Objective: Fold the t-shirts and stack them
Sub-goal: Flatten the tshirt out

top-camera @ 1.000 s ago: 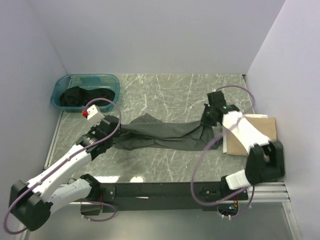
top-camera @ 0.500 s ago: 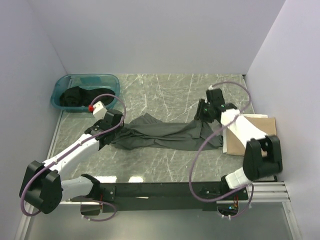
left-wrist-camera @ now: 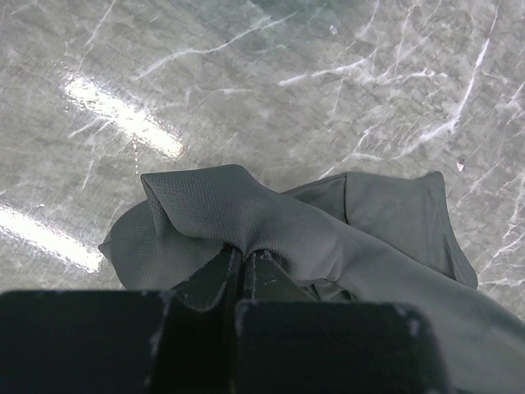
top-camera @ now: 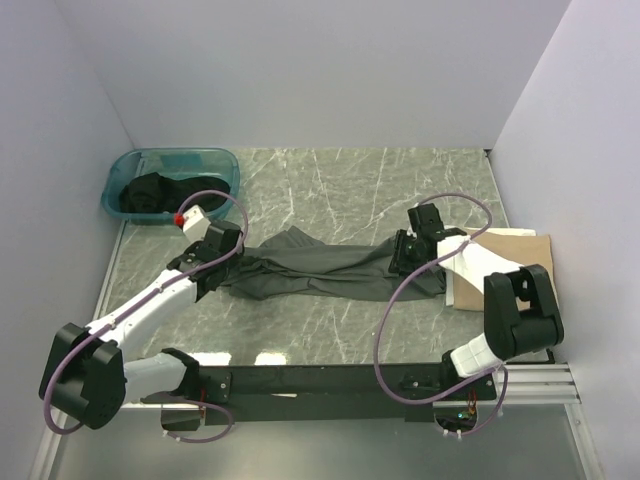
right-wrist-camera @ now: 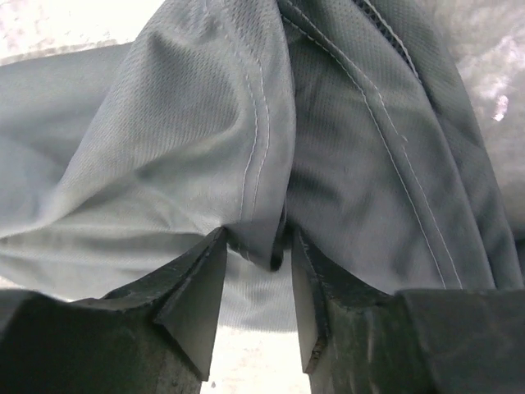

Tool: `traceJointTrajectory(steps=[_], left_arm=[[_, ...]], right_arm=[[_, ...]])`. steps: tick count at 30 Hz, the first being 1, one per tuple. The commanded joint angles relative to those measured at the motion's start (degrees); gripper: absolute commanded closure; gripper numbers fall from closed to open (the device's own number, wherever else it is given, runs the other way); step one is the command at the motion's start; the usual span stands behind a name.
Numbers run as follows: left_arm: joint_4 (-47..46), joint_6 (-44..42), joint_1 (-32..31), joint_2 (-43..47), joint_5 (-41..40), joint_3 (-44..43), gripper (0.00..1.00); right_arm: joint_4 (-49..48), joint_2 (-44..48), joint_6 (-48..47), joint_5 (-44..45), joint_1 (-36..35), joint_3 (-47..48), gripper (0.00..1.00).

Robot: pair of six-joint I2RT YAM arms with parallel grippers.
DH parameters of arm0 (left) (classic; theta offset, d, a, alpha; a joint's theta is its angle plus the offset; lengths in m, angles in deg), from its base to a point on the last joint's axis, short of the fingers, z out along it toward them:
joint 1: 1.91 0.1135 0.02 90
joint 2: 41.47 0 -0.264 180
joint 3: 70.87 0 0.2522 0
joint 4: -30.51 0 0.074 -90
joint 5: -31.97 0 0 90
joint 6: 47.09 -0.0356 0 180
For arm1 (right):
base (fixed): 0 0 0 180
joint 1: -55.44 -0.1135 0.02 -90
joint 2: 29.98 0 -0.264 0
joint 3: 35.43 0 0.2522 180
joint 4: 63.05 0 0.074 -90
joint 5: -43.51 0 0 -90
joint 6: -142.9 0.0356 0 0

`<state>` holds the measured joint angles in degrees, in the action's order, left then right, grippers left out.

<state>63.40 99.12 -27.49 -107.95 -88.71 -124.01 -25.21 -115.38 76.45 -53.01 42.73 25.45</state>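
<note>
A dark grey-olive t-shirt (top-camera: 320, 265) lies stretched in a crumpled band across the middle of the table. My left gripper (top-camera: 224, 266) is at its left end. In the left wrist view the left gripper (left-wrist-camera: 244, 253) is shut on a raised fold of the shirt (left-wrist-camera: 221, 205). My right gripper (top-camera: 403, 255) is at the shirt's right end. In the right wrist view the right gripper (right-wrist-camera: 256, 242) has its jaws apart, with a hemmed fold of the shirt (right-wrist-camera: 164, 123) hanging between the tips. Black t-shirts (top-camera: 160, 192) lie in the tub.
A teal plastic tub (top-camera: 215, 158) stands at the back left by the wall. A tan flat rectangle over something white (top-camera: 520, 255) lies at the right edge, partly under the right arm. Walls close in the left, back and right sides.
The left gripper has come lower with the shirt's left end. The right gripper has come nearer and lower, and the shirt has slackened onto the table.
</note>
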Motion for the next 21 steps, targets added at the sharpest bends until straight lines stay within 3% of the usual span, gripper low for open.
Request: traceJointTrajectory(steps=[1,3,5,6,7,12,17,21], left_arm=[[-1.5,-0.7,0.4,1.6,0.4,0.4,0.99],[-1.1,-0.7,0.6,1.8,0.4,0.3,0.99],[-0.8,-0.7,0.7,1.9,0.0,0.1,0.99],[-0.5,-0.7,0.8,2.1,-0.1,0.1,0.99],[-0.4,-0.7,0.8,2.3,-0.2,0.0,0.99],[-0.3,-0.8,0.9,3.7,-0.1,0.1,0.99],[0.5,-1.1,0.9,5.0,0.0,-0.4,0.99],[1.8,-1.2,0.9,7.3,-0.5,-0.7,0.99]], right_arm=[[-3.6,-2.0,0.4,0.2,0.1,0.5,0.56],[-4.1,-3.6,1.1,-0.6,0.1,1.2,0.6],[-4.6,-4.2,1.2,-1.5,0.1,1.7,0.72],[-4.8,-3.7,1.3,-1.8,0.1,1.7,0.85],[-5.0,-3.3,1.2,-2.1,0.0,1.7,0.87],[-1.8,1.1,1.7,0.3,-0.6,2.2,0.88],[1.3,5.8,3.0,2.3,-0.6,1.7,1.0],[3.6,11.9,3.3,3.9,-0.7,1.8,1.0]])
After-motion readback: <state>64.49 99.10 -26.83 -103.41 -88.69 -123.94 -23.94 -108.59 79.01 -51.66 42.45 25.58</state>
